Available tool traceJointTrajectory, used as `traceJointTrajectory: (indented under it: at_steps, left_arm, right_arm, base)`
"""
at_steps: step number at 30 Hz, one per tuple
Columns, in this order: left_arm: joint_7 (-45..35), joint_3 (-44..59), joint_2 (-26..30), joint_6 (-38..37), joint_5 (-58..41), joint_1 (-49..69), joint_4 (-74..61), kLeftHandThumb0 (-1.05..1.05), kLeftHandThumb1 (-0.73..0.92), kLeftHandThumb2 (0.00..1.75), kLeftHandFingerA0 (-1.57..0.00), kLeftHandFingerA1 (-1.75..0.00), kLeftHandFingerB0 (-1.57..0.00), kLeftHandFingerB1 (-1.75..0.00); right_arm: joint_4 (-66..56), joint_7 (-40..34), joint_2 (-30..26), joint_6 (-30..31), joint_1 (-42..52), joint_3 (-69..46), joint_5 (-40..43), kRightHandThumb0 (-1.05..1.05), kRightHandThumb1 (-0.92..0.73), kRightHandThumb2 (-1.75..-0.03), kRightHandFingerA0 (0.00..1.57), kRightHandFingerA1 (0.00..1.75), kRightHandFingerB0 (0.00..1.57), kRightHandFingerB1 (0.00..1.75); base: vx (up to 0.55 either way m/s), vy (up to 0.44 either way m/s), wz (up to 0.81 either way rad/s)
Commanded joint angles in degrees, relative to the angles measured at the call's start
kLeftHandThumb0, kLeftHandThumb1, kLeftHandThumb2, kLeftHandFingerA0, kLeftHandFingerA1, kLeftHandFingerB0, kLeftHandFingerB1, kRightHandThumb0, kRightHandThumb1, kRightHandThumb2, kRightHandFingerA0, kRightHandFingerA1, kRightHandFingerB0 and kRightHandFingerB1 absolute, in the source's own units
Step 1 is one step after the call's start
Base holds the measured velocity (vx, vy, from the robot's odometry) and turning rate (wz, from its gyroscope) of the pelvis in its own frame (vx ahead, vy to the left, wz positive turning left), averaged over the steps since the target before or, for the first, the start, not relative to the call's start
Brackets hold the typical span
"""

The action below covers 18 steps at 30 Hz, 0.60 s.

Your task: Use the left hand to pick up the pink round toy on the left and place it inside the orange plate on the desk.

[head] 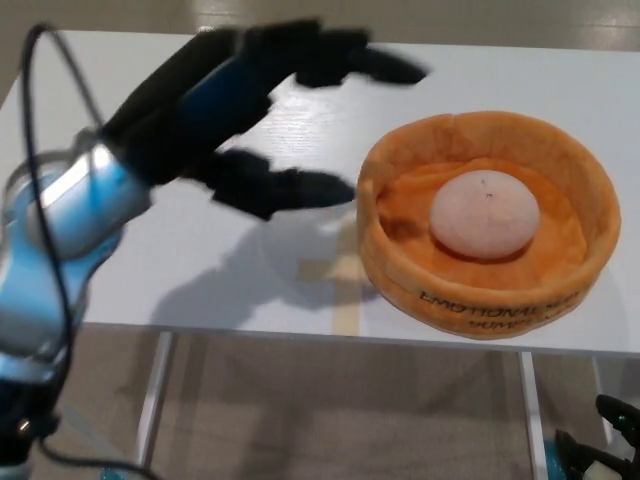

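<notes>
The pink round toy (484, 214) lies in the middle of the orange plate (400, 275), a soft deep-walled dish at the right of the white desk (130, 110). My left hand (275, 120) hangs above the desk just left of the plate, blurred by motion. It is open, thumb and fingers spread and pointing right, with nothing in it. It is apart from both toy and plate. Of my right hand only dark fingertips (600, 450) show at the bottom right corner, below the desk.
The desk's front edge runs across the lower part of the picture, with its legs (152, 400) and the floor beneath. Black cables (50, 250) loop along my left forearm.
</notes>
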Motion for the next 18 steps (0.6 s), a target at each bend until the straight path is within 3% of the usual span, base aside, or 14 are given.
traceJointTrajectory:
  at_steps: [1, 3, 4, 6, 7, 8, 11, 12, 18]
  left_arm:
    - [-47.9, 13.4, 16.3, 5.8, -46.8, 34.8, -12.5, 0.08, 0.65, 0.62, -0.33, -0.46, -0.40, -0.38]
    - [-48.6, 12.8, 16.7, 5.1, -45.5, 36.1, -10.7, 0.05, 0.68, 0.59, -0.34, -0.45, -0.36, -0.35]
    - [-49.9, 12.2, 16.3, 6.1, -45.0, 37.1, -7.8, 0.03, 0.47, 0.94, -0.23, -0.56, -0.18, -0.51]
    - [-50.7, 11.9, 15.9, 6.9, -44.9, 37.5, -6.1, 0.03, 0.47, 0.94, -0.23, -0.56, -0.18, -0.51]
    - [-51.8, 11.3, 15.5, 9.6, -44.7, 38.6, -3.1, -0.03, 0.48, 0.94, -0.19, -0.54, -0.18, -0.51]
    - [-51.6, 10.6, 15.9, 11.7, -42.9, 39.6, -0.5, -0.14, 0.47, 0.93, -0.16, -0.53, -0.17, -0.50]
    - [-51.2, 9.7, 16.7, 14.3, -40.5, 41.0, 2.8, -0.14, 0.47, 0.93, -0.16, -0.53, -0.17, -0.50]
    - [-51.2, 9.5, 15.8, 14.0, -40.0, 41.1, 4.7, -0.15, 0.46, 0.91, -0.18, -0.53, -0.18, -0.50]
    - [-47.8, 8.5, 12.5, 12.8, -35.0, 40.9, 13.7, -0.14, 0.42, 0.88, -0.20, -0.53, -0.22, -0.51]
  right_arm:
    - [0.6, -0.2, -0.6, 0.5, 0.5, -0.2, 0.8, -0.26, -0.38, -0.79, 0.30, 0.99, 0.20, 0.74]
    - [0.6, -0.1, -0.6, 0.6, 0.5, -0.3, 0.9, -0.26, -0.41, -0.75, 0.31, 0.92, 0.21, 0.72]
    - [0.6, 0.3, -0.6, 0.9, 0.5, -0.5, 1.1, -0.26, -0.43, -0.74, 0.29, 0.87, 0.20, 0.70]
    - [0.6, 0.5, -0.7, 1.0, 0.4, -0.6, 1.3, -0.26, -0.43, -0.74, 0.29, 0.87, 0.20, 0.70]
    - [0.6, 0.8, -0.9, 1.0, 0.4, -0.7, 1.3, -0.26, -0.34, -0.94, 0.35, 0.71, 0.21, 0.62]
    - [0.6, 0.7, -1.0, 1.0, 0.4, -0.6, 1.1, -0.29, -0.42, -0.75, 0.29, 0.87, 0.20, 0.71]
    - [0.6, 0.6, -1.1, 1.1, 0.2, -0.5, 0.9, -0.29, -0.42, -0.75, 0.29, 0.87, 0.20, 0.71]
    - [0.6, 0.6, -1.1, 1.1, 0.1, -0.6, 1.0, -0.26, -0.32, -0.94, 0.38, 0.73, 0.23, 0.63]
    - [0.7, 0.1, -1.0, 0.8, 0.2, -0.2, 0.5, -0.28, -0.33, -0.94, 0.37, 0.73, 0.22, 0.63]
  base:
    - [0.00, 0.000, 0.00]
    - [0.00, 0.000, 0.00]
    - [0.00, 0.000, 0.00]
    - [0.00, 0.000, 0.00]
    - [0.00, 0.000, 0.00]
    - [0.00, 0.000, 0.00]
    - [0.00, 0.000, 0.00]
    - [0.00, 0.000, 0.00]
    - [0.00, 0.000, 0.00]
